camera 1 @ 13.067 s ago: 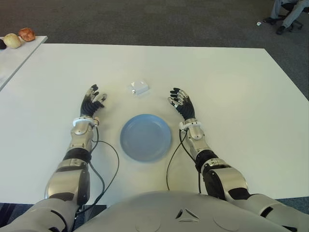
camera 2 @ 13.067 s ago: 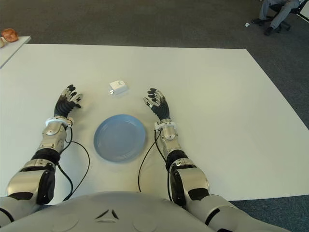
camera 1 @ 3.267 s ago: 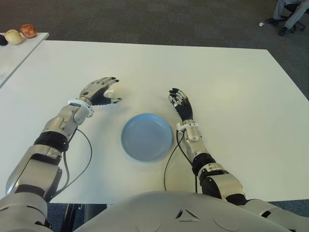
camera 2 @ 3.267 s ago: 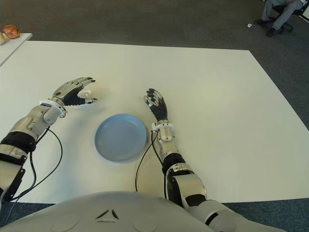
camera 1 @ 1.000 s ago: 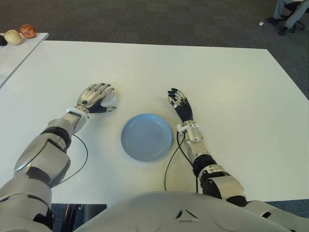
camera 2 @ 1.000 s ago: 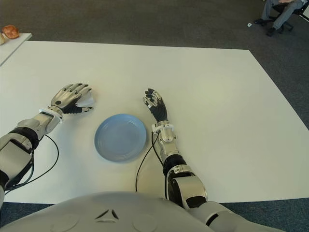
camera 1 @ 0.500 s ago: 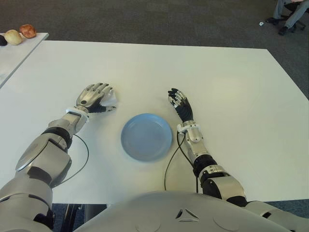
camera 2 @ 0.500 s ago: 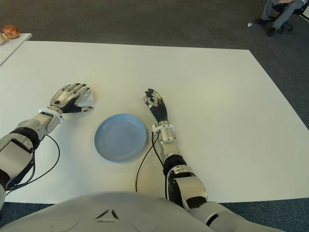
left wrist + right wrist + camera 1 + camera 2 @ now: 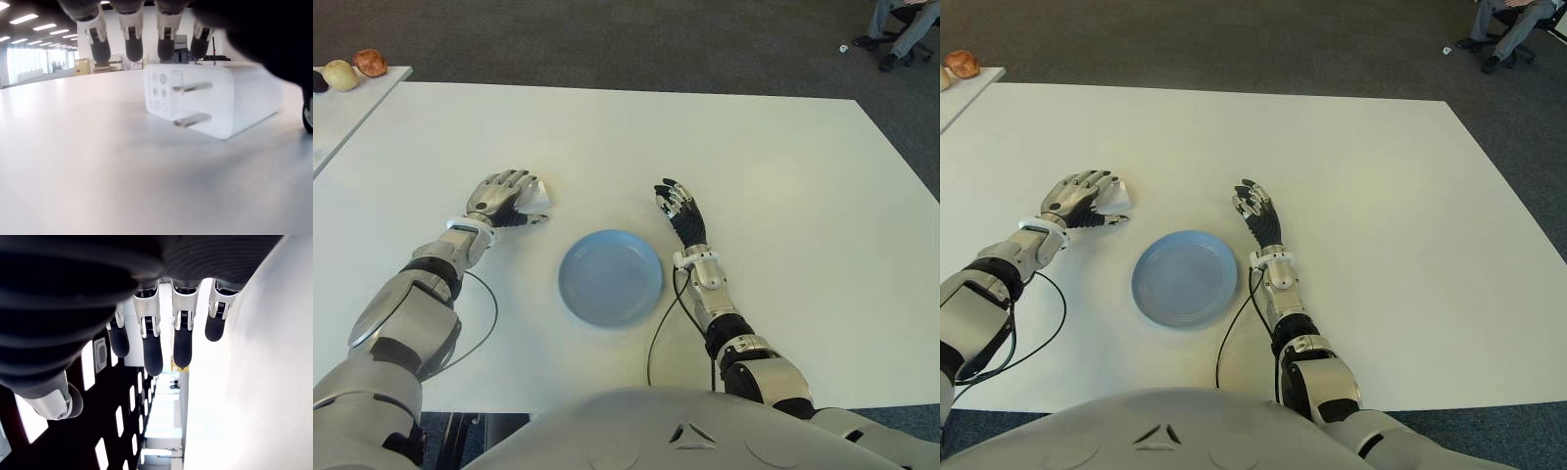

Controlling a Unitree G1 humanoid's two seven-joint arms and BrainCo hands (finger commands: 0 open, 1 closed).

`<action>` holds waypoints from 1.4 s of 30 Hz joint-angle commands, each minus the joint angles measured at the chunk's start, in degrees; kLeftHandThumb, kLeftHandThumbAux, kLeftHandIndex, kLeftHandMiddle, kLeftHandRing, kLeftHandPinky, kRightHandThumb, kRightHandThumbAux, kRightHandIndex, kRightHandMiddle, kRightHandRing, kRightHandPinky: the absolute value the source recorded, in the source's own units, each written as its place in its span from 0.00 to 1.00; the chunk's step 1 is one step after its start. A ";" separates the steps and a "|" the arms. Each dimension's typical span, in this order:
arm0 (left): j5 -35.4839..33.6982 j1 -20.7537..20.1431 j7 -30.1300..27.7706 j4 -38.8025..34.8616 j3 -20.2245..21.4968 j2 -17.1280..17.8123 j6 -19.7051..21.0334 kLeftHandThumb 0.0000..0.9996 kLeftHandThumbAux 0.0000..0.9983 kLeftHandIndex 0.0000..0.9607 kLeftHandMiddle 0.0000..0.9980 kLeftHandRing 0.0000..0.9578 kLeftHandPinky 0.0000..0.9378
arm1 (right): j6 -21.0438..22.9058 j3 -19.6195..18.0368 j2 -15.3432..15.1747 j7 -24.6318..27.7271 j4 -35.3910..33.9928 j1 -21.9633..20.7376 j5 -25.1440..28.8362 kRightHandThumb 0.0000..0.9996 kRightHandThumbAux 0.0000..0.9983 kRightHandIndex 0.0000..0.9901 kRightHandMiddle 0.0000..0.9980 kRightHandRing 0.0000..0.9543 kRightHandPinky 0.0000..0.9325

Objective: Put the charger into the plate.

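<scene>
The white charger [image 9: 210, 103] lies on the white table [image 9: 773, 166], prongs toward the wrist camera, left of the blue plate [image 9: 610, 278]. My left hand [image 9: 512, 195] lies palm-down over it with fingers [image 9: 131, 34] stretched past its top, not closed on it. Only a white corner of the charger [image 9: 538, 200] shows beside the hand in the eye views. The plate holds nothing. To the right of the plate is my right hand [image 9: 677, 208], its fingers [image 9: 151, 347] spread and holding nothing.
Black cables [image 9: 658, 328] run along both forearms near the plate. A side table [image 9: 342, 108] at the far left carries round fruit-like items [image 9: 370, 63]. A seated person's legs [image 9: 899, 22] show at the far right on the dark carpet.
Earlier the left hand was raised and empty; it has come down onto the table. Over the last second it has barely shifted. The right hand has not moved.
</scene>
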 commanded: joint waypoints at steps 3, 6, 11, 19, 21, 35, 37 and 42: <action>-0.98 0.94 -3.45 1.38 1.11 -1.49 1.68 0.10 0.39 0.00 0.01 0.00 0.04 | 4.25 -0.44 -0.36 -0.27 3.29 5.64 0.58 0.00 0.53 0.18 0.28 0.23 0.14; -1.65 0.54 -4.16 1.46 1.67 -1.94 2.24 0.10 0.39 0.00 0.01 0.01 0.05 | 3.90 -0.22 -0.43 -0.59 3.32 5.68 0.19 0.00 0.54 0.18 0.29 0.24 0.14; -2.37 -0.08 -5.31 1.58 2.23 -2.59 3.25 0.10 0.39 0.00 0.01 0.01 0.05 | 3.44 -0.01 -0.53 -0.66 3.33 5.81 -0.06 0.00 0.53 0.18 0.28 0.23 0.13; -3.74 -1.68 -7.32 1.83 3.70 -3.96 4.91 0.11 0.40 0.00 0.01 0.01 0.06 | 4.57 -0.25 -0.47 0.35 2.29 6.31 0.71 0.00 0.54 0.17 0.27 0.23 0.15; -4.10 -1.93 -7.74 1.81 3.99 -4.21 5.07 0.12 0.40 0.00 0.01 0.01 0.06 | 4.48 -0.31 -0.45 0.29 2.17 6.47 0.73 0.00 0.54 0.17 0.28 0.23 0.15; -4.36 -2.36 -8.84 1.63 4.44 -5.35 4.64 0.09 0.38 0.00 0.01 0.02 0.07 | 3.93 0.04 -0.38 -0.53 1.57 7.05 0.05 0.00 0.54 0.18 0.27 0.23 0.15; -4.25 -2.35 -8.87 1.61 4.41 -5.47 4.58 0.09 0.37 0.00 0.01 0.02 0.07 | 3.96 0.16 -0.37 -0.71 1.36 7.19 -0.08 0.00 0.54 0.18 0.27 0.23 0.15; -3.96 -2.28 -9.06 1.56 4.21 -5.76 4.47 0.09 0.38 0.00 0.02 0.03 0.09 | 3.98 0.31 -0.28 -0.20 0.69 7.61 0.25 0.00 0.55 0.19 0.27 0.23 0.16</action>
